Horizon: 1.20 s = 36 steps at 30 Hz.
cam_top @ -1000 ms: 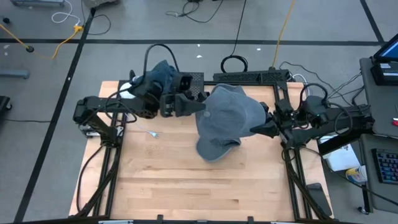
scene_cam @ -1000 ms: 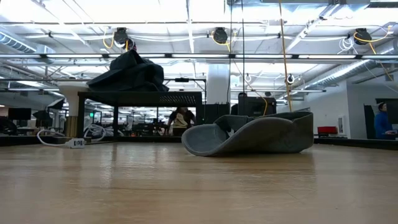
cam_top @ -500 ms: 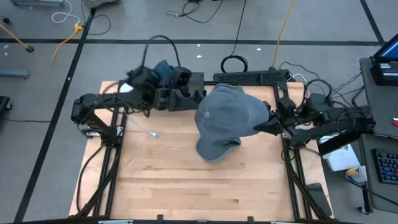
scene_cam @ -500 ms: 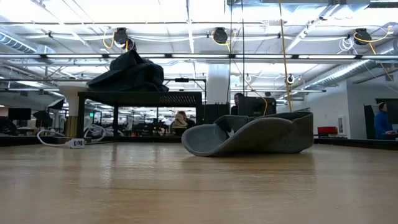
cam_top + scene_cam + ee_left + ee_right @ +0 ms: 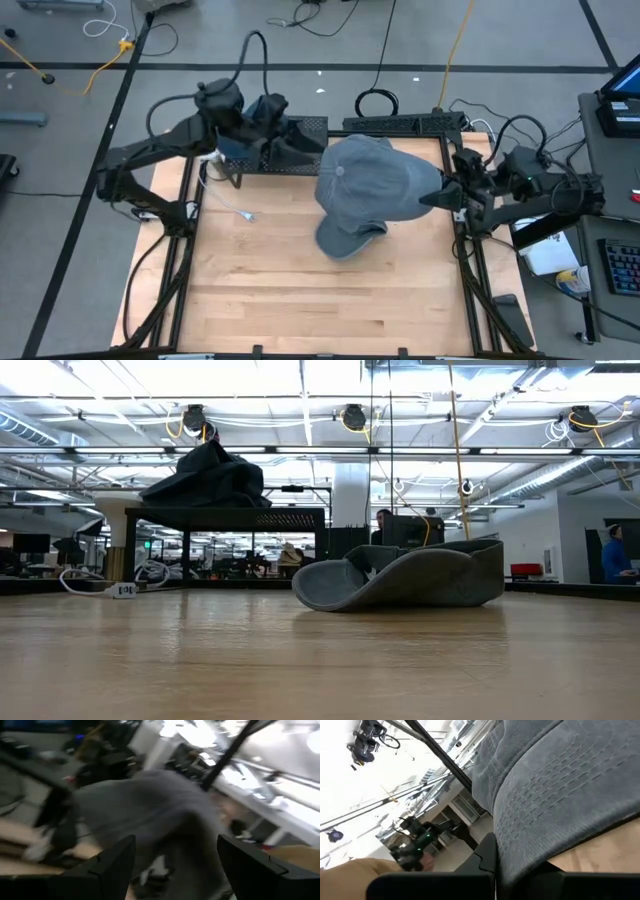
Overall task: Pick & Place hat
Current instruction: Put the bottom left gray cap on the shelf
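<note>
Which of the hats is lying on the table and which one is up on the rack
A grey hat lies on the table, below another that the right gripper holds up between both hands. The darker hat sits up on the black rack at the table's far edge.

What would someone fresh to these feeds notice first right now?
The grey hat stands out first, a big soft shape held high above the wooden table right of centre, over another hat whose brim is toward the near edge. The right gripper sits at the hat's right side, and the left gripper hangs near the table's far edge with its jaws apart. A dark cloth bundle sits on a black rack at the far edge.
</note>
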Tool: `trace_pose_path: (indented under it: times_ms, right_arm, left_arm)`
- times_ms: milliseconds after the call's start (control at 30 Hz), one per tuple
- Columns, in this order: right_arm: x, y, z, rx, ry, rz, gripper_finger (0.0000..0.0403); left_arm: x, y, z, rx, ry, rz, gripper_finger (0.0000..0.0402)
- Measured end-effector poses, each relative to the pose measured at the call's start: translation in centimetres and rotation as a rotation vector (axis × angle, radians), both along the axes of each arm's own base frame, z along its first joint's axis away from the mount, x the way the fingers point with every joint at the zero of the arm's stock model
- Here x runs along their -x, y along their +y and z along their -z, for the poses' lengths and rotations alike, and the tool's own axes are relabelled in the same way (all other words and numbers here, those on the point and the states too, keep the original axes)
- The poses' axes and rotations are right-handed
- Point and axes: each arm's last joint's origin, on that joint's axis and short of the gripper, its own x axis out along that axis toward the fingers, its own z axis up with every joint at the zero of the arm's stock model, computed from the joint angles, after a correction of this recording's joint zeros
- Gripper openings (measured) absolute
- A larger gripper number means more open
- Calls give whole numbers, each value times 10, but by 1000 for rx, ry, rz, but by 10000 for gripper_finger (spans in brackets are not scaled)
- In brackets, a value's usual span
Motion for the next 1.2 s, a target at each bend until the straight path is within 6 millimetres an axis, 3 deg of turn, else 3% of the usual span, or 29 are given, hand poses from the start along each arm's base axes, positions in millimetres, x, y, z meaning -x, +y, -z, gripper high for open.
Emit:
trace_pose_path:
  times_ms: [233, 433, 900, 1200]
  right_arm:
    - [-5, -14, 1, -22, 15, 98, 1]
    - [-25, -36, 3, -14, 21, 85, 1]
    - [-73, -137, 19, -142, 0, 3, 1]
    - [-94, -196, 59, -217, 85, 19, 1]
  left_arm:
    - [23, 9, -2, -110, 34, -56, 282]
    - [48, 18, -6, -171, 54, -115, 282]
    - [116, 30, -11, -156, 175, -282, 282]
    - [157, 33, -20, -199, 151, -428, 282]
